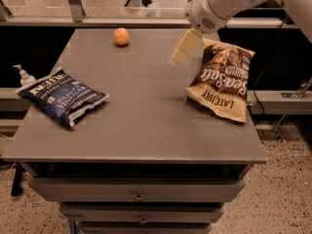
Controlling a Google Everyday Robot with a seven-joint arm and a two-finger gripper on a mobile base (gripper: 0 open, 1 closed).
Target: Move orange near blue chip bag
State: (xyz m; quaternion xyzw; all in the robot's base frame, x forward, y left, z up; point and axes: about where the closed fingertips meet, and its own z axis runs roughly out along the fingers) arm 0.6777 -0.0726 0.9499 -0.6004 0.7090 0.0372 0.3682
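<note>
Gripper [184,48] hung above the table [141,126], just left of the brown Sea Salt chip bag [222,82], touched nothing, its spread could not be told, orange [122,36] lay at the far edge, well apart from the blue chip bag [63,97] at the left edge

Orange [122,36]: plain bright orange, no markings. Blue chip bag [63,97]: dark navy, white lettering, lighter blue label. Brown chip bag [222,79]: dark brown up top, tan at bottom, big white "Sea Salt" print. Gripper [181,52]: pale cream, up over table between orange and brown chip bag. Arm [219,4]: white. Table [141,126]: flat matte grey, drawers same grey. Pump bottle [23,75]: whitish. Floor [287,189]: beige, dark speckles.
</note>
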